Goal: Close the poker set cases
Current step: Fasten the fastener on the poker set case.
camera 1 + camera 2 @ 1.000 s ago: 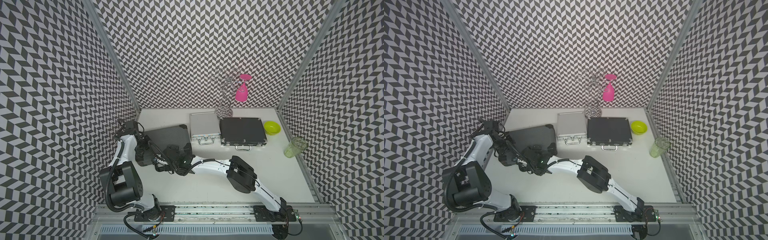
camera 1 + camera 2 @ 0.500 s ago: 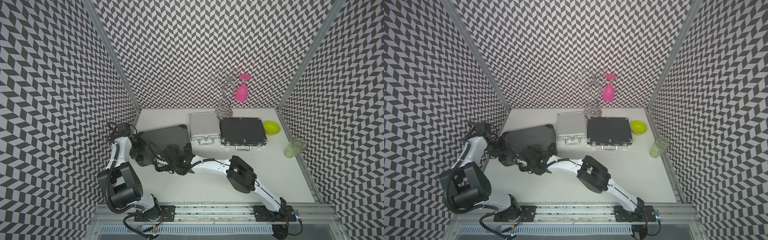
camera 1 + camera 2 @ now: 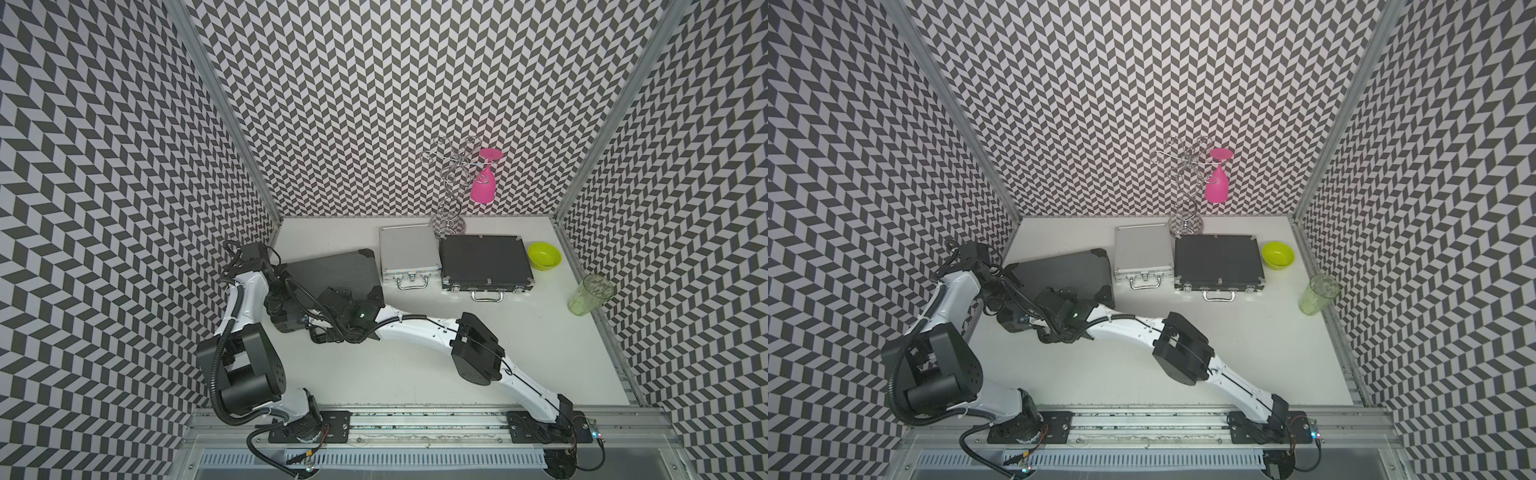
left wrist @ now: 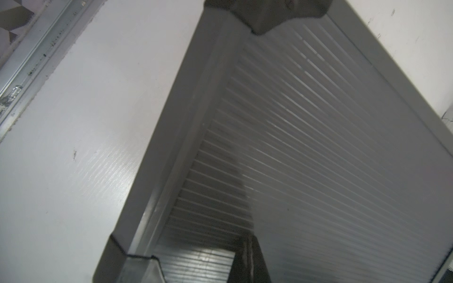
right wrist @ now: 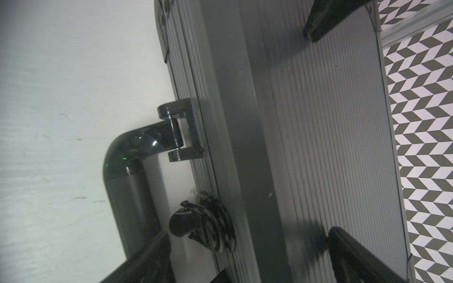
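White tabletop, black-and-white chevron walls on three sides. Dark grey ribbed hard-shell poker case lay by the left wall, directly under both sets of jaws. Its lid looked down or nearly so, and the seam read tight in the right wrist view. Its black curved carry handle and a black latch sat on the front wall, just beside the right jaws; whether the latch was fastened, cannot tell. Right gripper had its jaws spread wide over the lid by the front edge, gripping nothing. Left gripper had its jaws pressed together, empty, with the tip at or just above the ribbed lid; contact unclear.

Judgement: the case was rigid, probably heavy if full of chips, with a slick ribbed skin. Better to press flat on the lid near the front edge than to pinch it; the handle was the only real hold.

Beyond the right jaws and well apart sat a silver aluminium case and a black flat case, both apparently shut. Further off were a lime green bowl, a clear green tumbler and a pink wine glass hung on a wire rack.
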